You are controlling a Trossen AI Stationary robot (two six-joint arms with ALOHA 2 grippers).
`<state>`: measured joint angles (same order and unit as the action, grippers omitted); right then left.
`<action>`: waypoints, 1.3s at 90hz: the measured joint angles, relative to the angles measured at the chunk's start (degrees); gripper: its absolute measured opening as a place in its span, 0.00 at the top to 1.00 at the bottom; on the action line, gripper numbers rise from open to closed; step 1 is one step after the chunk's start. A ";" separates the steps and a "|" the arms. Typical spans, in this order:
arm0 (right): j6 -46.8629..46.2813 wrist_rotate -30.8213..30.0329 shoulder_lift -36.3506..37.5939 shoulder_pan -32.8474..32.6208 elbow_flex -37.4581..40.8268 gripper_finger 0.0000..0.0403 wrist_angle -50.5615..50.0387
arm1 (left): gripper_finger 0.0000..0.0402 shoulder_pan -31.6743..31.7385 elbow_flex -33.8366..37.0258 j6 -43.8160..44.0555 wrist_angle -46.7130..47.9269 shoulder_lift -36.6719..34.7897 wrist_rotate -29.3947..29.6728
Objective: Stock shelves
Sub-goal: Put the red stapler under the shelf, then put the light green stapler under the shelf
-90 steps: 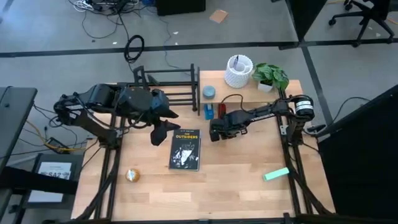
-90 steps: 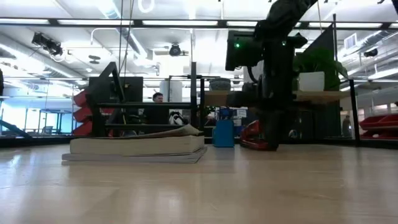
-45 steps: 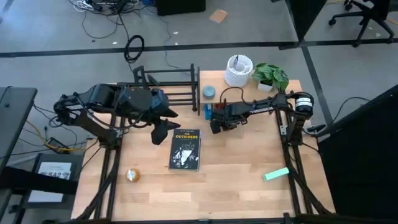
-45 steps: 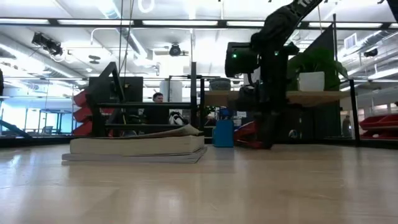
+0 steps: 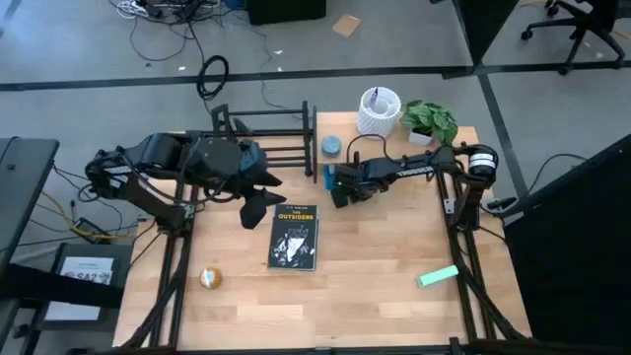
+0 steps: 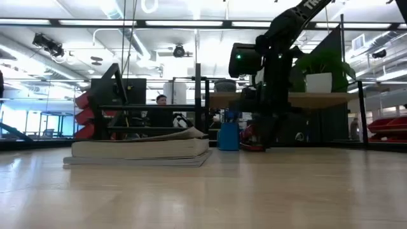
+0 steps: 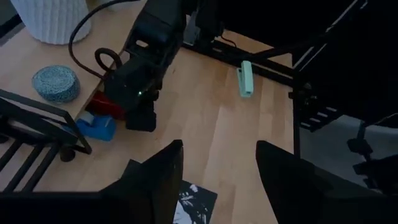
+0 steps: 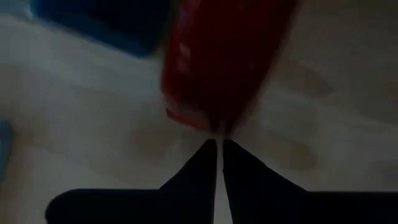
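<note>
on the tabletop (image 5: 375, 256) most stock waits: book (image 5: 295, 240), green block (image 5: 438, 276). our right gripper (image 5: 339, 194), fingers clenched on nothing by the red packet (image 8: 217, 62), nears the wooden shelf (image 5: 394, 146); left gripper (image 5: 258, 207) released beside the black rack (image 5: 266, 143).

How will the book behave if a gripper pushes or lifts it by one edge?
The book lies flat, so a push would probably slide it, not tip it. It looks like a thin paperback whose top cover already curls up, so lifted by an edge it likely sags.
</note>
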<state>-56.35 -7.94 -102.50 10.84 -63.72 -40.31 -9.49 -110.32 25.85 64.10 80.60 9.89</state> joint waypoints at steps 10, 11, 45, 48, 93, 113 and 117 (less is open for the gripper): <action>0.64 -0.43 4.22 -4.30 -0.20 1.00 -4.52 | 0.54 0.00 0.00 0.01 -0.08 0.00 0.88; 0.66 -0.45 4.63 -4.79 -0.21 1.00 -5.02 | 0.54 0.00 0.00 0.02 -0.05 0.00 1.01; 2.23 6.96 19.49 -22.93 -0.20 0.96 -18.50 | 0.54 0.00 0.00 -1.88 -0.44 0.00 3.52; 3.44 8.78 20.20 -24.44 -0.20 0.94 -20.58 | 0.54 0.00 0.00 -2.28 -0.45 0.00 3.54; 12.03 26.20 12.04 -47.70 -0.17 0.31 -36.69 | 0.54 0.00 0.00 -6.00 -0.46 0.00 3.50; 14.57 28.94 -0.61 -52.43 -0.13 0.23 -40.69 | 0.54 0.02 0.00 -5.73 -0.45 0.00 3.48; 16.32 29.40 -2.77 -52.84 -0.13 0.24 -40.50 | 0.54 0.01 0.00 -5.73 -0.48 0.00 3.46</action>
<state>-40.03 21.45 -105.28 -42.00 -63.86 -80.82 -9.49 -110.32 20.12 63.62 80.60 13.35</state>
